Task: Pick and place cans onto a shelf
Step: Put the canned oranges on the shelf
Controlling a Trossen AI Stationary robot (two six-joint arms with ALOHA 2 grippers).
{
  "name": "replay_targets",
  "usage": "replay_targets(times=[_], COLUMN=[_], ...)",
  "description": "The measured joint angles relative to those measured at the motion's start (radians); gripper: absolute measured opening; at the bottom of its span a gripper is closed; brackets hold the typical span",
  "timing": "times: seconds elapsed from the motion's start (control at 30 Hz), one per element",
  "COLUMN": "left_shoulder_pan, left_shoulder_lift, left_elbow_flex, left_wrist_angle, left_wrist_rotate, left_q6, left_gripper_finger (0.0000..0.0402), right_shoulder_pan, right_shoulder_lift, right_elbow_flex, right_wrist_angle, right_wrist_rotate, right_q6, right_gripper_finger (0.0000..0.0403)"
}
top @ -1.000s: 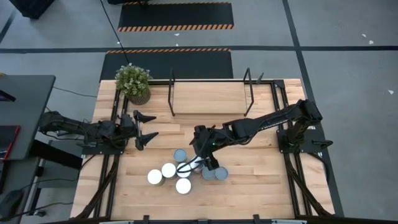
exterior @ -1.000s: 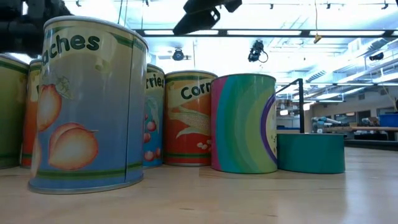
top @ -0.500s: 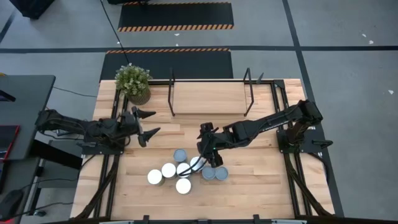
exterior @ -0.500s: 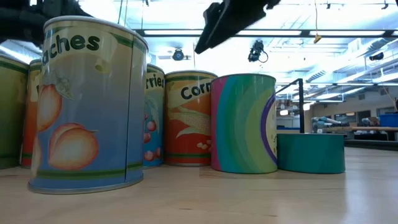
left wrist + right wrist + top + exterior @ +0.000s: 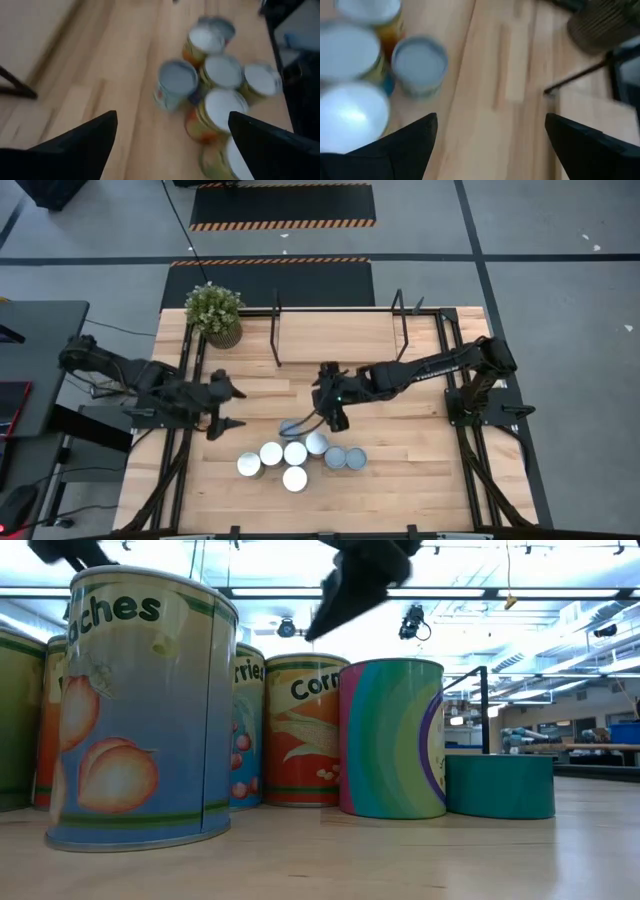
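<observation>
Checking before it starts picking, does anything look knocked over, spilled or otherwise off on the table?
Nothing stands out. All eight cans stand upright in a tight cluster, the shelf sits square, and the potted plant is upright.

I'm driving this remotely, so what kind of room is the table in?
Probably a robotics lab or workshop, not a home. The wooden table stands on a bare grey floor with hazard-striped mats, and the low view shows long ceiling lights over an open hall with workbenches.

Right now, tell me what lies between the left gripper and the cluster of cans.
Nothing: in the high view, only bare tabletop separates the open left gripper from the cans. The left wrist view shows the same bare wood.
</observation>
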State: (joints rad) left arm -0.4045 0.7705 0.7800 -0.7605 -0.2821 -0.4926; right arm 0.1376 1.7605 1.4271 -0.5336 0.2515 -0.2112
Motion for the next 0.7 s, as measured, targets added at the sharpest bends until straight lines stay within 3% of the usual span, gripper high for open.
replay_targets(times=[0.13, 0.27, 0.5, 0.7], left_shoulder_pan=[-0.056, -0.124, -0.221, -0.332], left_shoulder_lift=[0.171, 0.323, 0.465, 0.533], left_elbow_flex=[0.175, 0.279, 0.294, 0.293], left_wrist_angle=[-0.177, -0.292, -0.329, -0.330], left_wrist_rotate=[0.019, 0.055, 0.128, 0.175], left_q6=[-0.101, -0.183, -0.336, -0.524], left_gripper_finger=[0.0387, 0.0387, 0.0387, 0.0387], right_shoulder_pan=[0.024, 0.036, 0.017, 0.020], right_shoulder_lift=[-0.018, -0.087, -0.272, -0.327], right_elbow_flex=[-0.008, -0.111, -0.356, -0.453], right_wrist_angle=[-0.066, 0.051, 0.345, 0.462], right_wrist_rotate=[0.077, 0.109, 0.119, 0.116], right_q6=[0.048, 0.031, 0.010, 0.042], right_gripper_finger=[0.0377, 0.0375, 0.0373, 0.0373])
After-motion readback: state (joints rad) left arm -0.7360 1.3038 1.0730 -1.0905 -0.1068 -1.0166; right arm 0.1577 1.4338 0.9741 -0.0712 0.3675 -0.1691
